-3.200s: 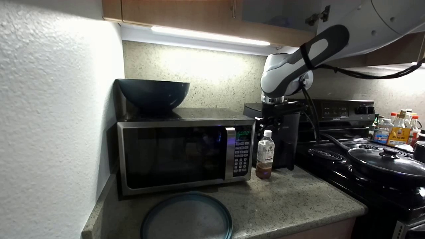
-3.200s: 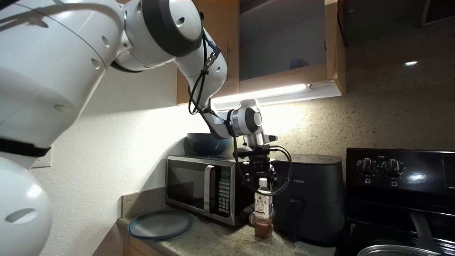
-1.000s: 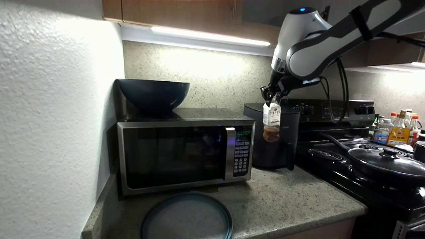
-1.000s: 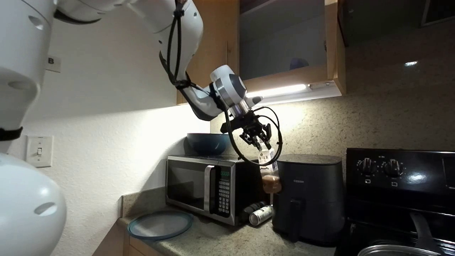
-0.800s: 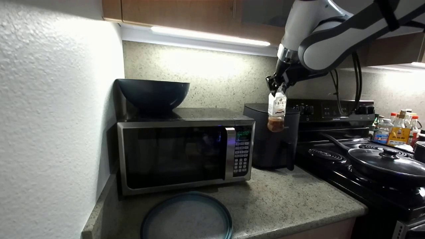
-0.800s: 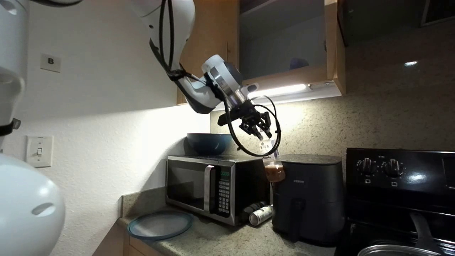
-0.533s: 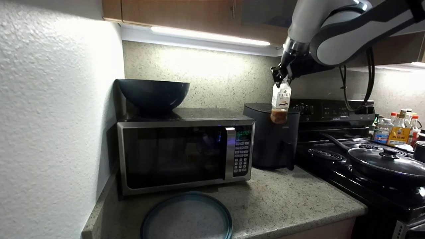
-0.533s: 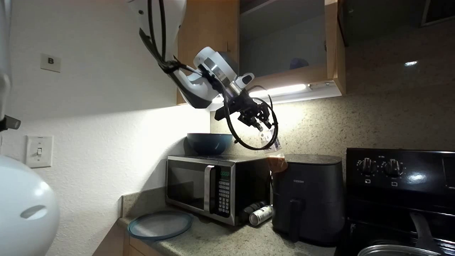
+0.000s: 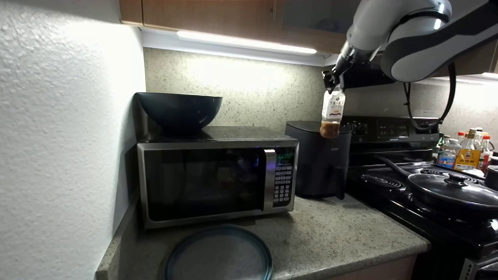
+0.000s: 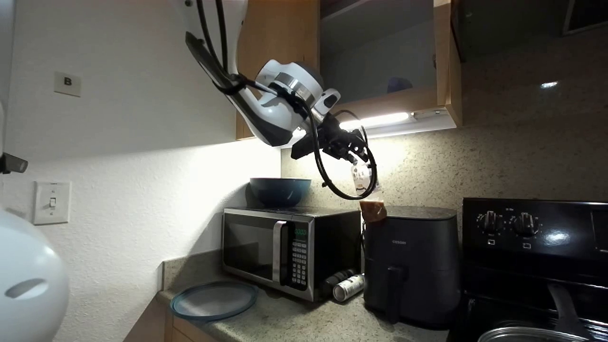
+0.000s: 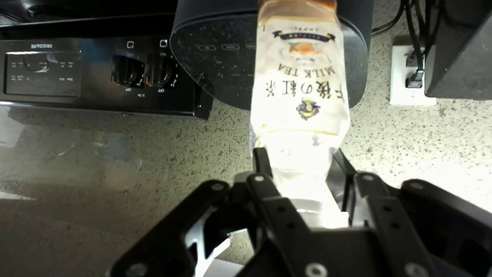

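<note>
"What's around the microwave (image 9: 210, 182)?"

"Left of it, bumpy white wall (image 9: 70, 136); in front, a teal-rimmed disc (image 9: 220, 254) at the edge of the speckled counter (image 9: 334, 233)."

"And the gripper (image 11: 301, 157)?"

"Up to the microwave's right, pinching a tilted plastic bottle (image 9: 333, 105) by the shoulder, base high over the counter. Farther right, a glossy stove (image 9: 393, 202)."
</note>
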Controlling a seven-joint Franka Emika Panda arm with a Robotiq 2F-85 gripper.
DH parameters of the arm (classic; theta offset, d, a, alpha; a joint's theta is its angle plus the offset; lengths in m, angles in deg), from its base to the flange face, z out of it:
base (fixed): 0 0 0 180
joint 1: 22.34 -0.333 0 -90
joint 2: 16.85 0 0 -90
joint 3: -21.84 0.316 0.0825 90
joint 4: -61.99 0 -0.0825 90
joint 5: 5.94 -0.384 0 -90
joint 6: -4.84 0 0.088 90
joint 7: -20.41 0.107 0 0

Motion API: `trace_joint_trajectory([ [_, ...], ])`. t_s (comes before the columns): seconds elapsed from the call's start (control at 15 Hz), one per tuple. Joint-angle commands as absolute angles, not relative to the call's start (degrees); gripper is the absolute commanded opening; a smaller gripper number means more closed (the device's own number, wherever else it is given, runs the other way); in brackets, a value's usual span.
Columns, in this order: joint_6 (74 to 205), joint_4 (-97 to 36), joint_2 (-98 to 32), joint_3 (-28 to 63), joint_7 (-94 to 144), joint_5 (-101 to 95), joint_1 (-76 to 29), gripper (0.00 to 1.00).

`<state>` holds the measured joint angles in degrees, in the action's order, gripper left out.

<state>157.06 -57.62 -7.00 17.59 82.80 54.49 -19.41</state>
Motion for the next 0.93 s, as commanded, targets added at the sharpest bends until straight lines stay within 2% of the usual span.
trace_joint_trajectory([
  [0.0,158.26,-59.73,-2.55,18.65,90.39,62.64,-18.61,0.15],
  [0.87,166.15,-68.69,-1.78,16.44,81.43,52.21,-23.64,0.15],
])
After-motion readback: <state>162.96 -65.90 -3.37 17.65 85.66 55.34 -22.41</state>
